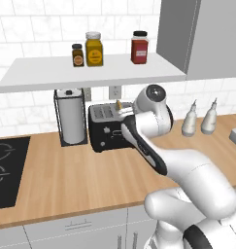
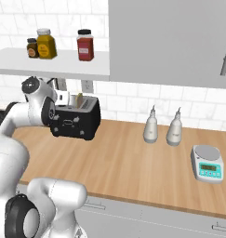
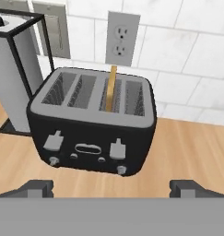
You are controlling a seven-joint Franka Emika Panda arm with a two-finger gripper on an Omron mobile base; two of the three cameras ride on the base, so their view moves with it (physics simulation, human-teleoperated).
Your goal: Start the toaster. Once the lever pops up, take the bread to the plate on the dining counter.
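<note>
**Robot arm squares up to toaster, lever not yet pressed**

A white robot arm holds its two-finger gripper (image 3: 111, 188), jaws spread wide and empty, in front of a black boxy four-slot toaster with a grey slotted top (image 3: 92, 133) on the light-wood counter along the white-tiled wall (image 1: 80, 180). A thin golden-tan slice of bread (image 3: 112, 88) stands upright in the third slot from the left, its top edge above the slot. Two pale levers (image 3: 118, 150) sit on the toaster's front, both apparently up, so the toasting step looks still to come. The risk lies in the choice of lever: pressing the left one would likely leave the bread's side unstarted. A push that lands off the small tab could slide the toaster back toward the wall outlet (image 3: 120, 39) or against the black wire-framed paper towel holder (image 3: 16, 73) just beside it. Wide jaws may also straddle the tab rather than bear on it.
</note>
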